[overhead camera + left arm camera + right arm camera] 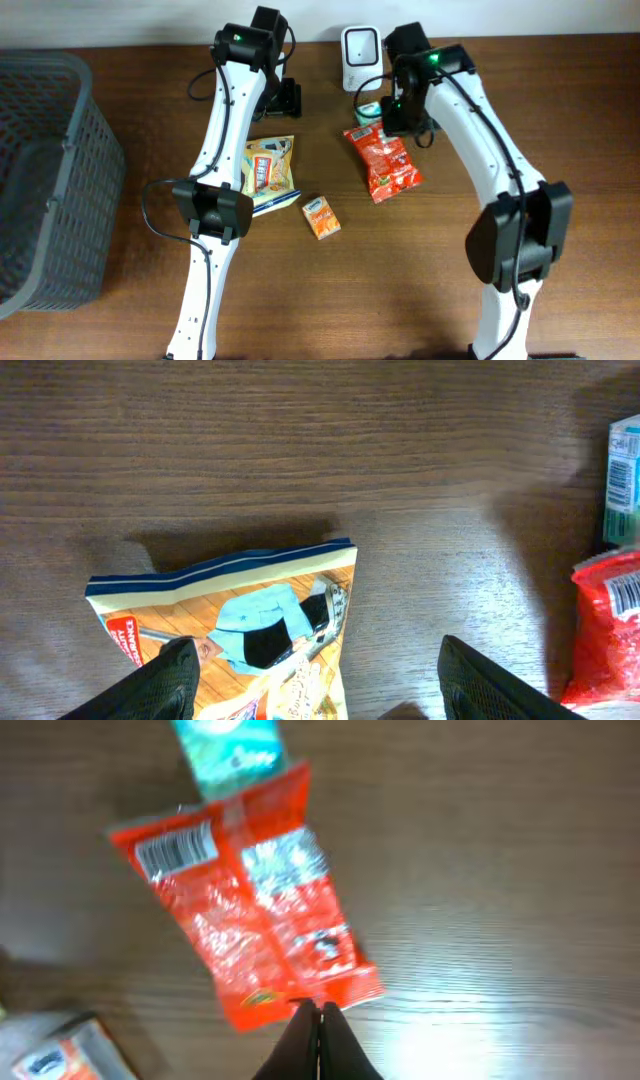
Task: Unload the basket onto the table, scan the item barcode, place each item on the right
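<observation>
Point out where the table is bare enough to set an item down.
Free: the front strip below the orange box; the patch between the grey basket and the left arm. Crowded: around the scanner, red snack bag and teal box.

A shop checkout, staged on a table (pixel 420 270)
A white barcode scanner (pixel 360 55) is stood at the back, a grey shopping basket (pixel 50 170) is placed at one side, and a barcoded red snack packet (pixel 385 160) is laid among other packaged goods (pixel 270 170).
</observation>
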Robot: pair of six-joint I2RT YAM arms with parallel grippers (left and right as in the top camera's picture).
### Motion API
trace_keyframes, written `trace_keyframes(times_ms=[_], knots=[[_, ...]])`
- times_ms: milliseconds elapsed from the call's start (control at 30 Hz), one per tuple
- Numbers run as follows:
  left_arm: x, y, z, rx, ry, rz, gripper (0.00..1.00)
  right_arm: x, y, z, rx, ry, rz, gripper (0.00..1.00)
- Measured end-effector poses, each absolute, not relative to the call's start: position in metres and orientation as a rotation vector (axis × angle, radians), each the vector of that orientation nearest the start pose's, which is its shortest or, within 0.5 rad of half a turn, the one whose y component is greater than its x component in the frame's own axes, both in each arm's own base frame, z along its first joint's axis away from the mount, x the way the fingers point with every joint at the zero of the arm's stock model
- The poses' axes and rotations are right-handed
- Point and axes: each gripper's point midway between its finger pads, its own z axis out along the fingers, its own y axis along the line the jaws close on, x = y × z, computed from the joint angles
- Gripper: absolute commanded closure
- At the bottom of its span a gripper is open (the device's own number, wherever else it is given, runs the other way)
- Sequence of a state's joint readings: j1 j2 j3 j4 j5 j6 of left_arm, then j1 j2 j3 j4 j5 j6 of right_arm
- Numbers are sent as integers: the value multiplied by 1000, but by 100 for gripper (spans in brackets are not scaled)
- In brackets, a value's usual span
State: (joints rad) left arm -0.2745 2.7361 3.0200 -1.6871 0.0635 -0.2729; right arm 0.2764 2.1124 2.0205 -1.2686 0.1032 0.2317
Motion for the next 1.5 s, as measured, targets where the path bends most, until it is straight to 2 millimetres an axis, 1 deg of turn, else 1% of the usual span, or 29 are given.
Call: trace_keyframes(times_ms=[67,100,133,200,267,333,400,467,567,667,700,733,800,833,867,933,1000,1033,1100,1167,1200,1233,1267,1333,1367,1400,1433,1467,1500], knots=[[499,-152,102,11,2993,-160,25,436,97,141,-58,2914,-215,96],[499,-152,102,11,2993,-159,34,434,102,142,-81,2908,-241,70],[499,-152,102,11,2993,-160,53,433,107,141,-66,2909,-226,58],[498,-156,101,10,2999,-168,73,434,100,140,-10,2935,-150,52],[490,-168,89,28,3045,-208,83,440,80,137,71,2956,-29,47],[475,-199,61,91,3126,-304,84,443,63,128,101,2975,122,31],[462,-237,38,178,3156,-405,76,447,58,110,54,2959,336,13],[447,-272,23,276,3164,-476,72,454,62,93,-33,2892,521,9],[435,-316,21,389,3121,-608,76,454,63,72,-85,2833,637,9],[438,-326,18,406,3088,-660,82,463,72,59,-112,2781,712,10],[434,-324,9,400,3112,-658,83,465,77,47,-113,2782,763,12],[432,-324,7,393,3121,-671,83,465,80,35,-111,2790,801,20],[432,-325,6,374,3123,-704,85,464,86,23,-115,2791,872,58],[432,-324,6,369,3124,-705,86,463,87,19,-119,2795,885,82],[432,-324,6,367,3123,-706,87,461,89,13,-111,2806,907,96],[434,-321,5,364,3124,-673,90,455,89,14,-92,2832,932,96],[435,-317,5,360,3126,-631,97,447,86,20,-60,2890,934,96],[436,-313,4,350,3129,-609,100,444,79,33,-42,2950,871,96],[437,-301,3,323,3148,-543,100,448,64,55,-49,2996,700,96],[439,-278,5,275,3184,-435,100,448,47,94,-58,3016,323,96],[444,-266,8,239,3188,-422,100,445,47,105,-83,3014,176,96],[447,-253,10,202,3201,-399,100,433,61,112,-147,3033,-61,96],[458,-238,14,153,3185,-387,100,428,78,112,-201,3024,-149,96],[453,-215,20,86,3238,-356,100,424,111,106,-225,2985,-230,96],[453,-199,24,32,3263,-348,100,421,130,93,-221,2971,-236,94],[455,-186,26,-15,3273,-345,100,412,142,82,-204,2988,-244,81],[455,-174,26,-55,3285,-343,100,409,141,80,-142,3004,-242,34],[456,-168,26,-66,3288,-344,100,417,127,87,-62,2999,-233,10],[454,-178,28,-17,3287,-414,99,433,101,101,11,3000,-133,18]])
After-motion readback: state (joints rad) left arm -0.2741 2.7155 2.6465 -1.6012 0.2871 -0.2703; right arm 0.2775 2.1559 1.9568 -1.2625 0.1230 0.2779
